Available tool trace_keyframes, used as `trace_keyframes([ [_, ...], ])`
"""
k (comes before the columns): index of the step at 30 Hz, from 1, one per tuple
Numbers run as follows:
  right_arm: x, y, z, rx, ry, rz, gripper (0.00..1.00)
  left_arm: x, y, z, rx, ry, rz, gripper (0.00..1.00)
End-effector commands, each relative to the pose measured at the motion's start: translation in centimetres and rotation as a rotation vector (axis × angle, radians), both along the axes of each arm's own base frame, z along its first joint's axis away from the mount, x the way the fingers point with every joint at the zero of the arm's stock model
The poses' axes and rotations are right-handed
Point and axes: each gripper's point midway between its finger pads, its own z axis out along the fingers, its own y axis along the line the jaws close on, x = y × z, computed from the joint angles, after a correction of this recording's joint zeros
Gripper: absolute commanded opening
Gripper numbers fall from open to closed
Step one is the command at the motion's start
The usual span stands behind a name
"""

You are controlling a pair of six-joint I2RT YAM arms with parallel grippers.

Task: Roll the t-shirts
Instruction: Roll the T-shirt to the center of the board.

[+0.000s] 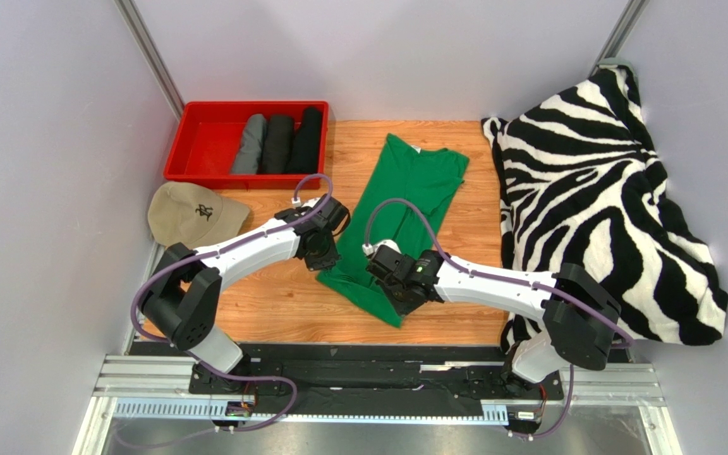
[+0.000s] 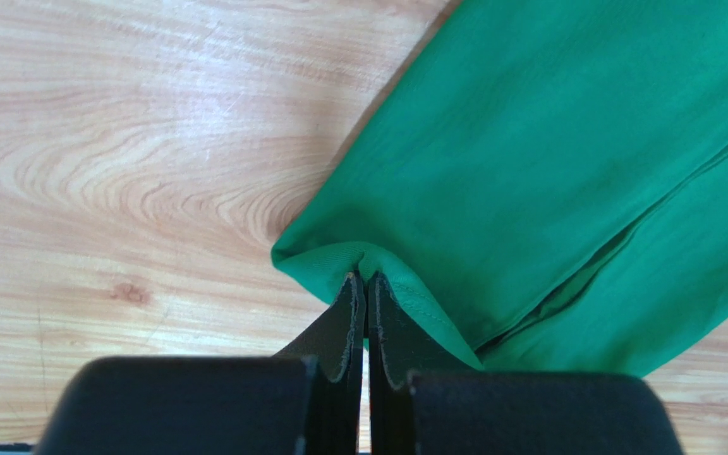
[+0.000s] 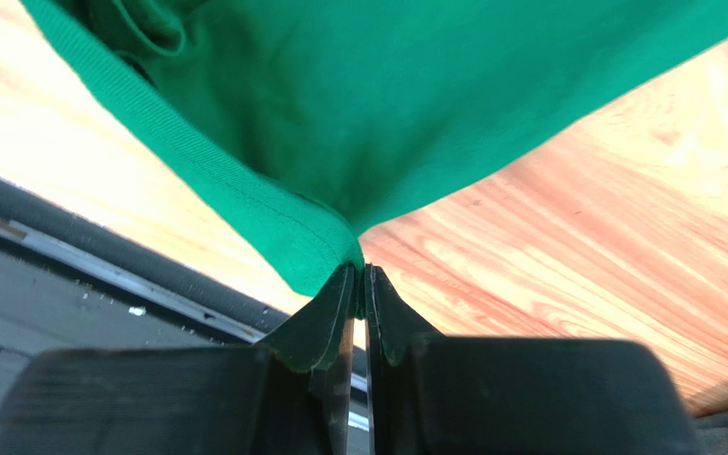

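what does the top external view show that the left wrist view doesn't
Only top external: the red bin holding three rolled shirts, the beige cap, the zebra blanket and the right pincer. Only left wrist: close up, the left pincer shut on the green t-shirt at its edge. Both: the green t-shirt on the wooden table.

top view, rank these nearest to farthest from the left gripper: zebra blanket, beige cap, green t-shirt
1. green t-shirt: the left gripper is pinching its near-left corner.
2. beige cap: off to the left, by the wall.
3. zebra blanket: far right, on the other side of the shirt.
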Motion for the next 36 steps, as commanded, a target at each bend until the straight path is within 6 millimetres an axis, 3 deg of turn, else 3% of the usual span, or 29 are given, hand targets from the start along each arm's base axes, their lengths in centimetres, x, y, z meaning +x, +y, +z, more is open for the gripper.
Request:
trace_keyframes([
  [1,2.3,0.2,1.6,0.054,-0.086,-0.082,0.10,1.6,-0.9,0.9,-0.012,-0.032,-0.039,0.00],
  [9,4.6,-1.2,1.3,-0.013,-0.148,-0.129,0.09,2.4,-0.5,0.9,-0.006,-0.041,-0.034,0.00],
  [19,6.8,-1.0,0.5,-0.058,-0.203,-0.153,0.09,3.5,-0.3,0.5,0.003,-0.052,-0.040,0.00],
  [30,8.6,-1.2,1.0,-0.081,-0.253,-0.191,0.08,4.7,-0.5,0.3,-0.002,-0.056,-0.040,0.00],
  [33,8.7,-1.5,1.0,-0.093,-0.250,-0.199,0.08,5.0,-0.6,0.4,-0.007,-0.062,-0.047,0.03],
  [36,8.7,-1.9,0.8,-0.101,-0.251,-0.209,0.11,5.2,-0.7,0.7,-0.017,-0.073,-0.052,0.11],
])
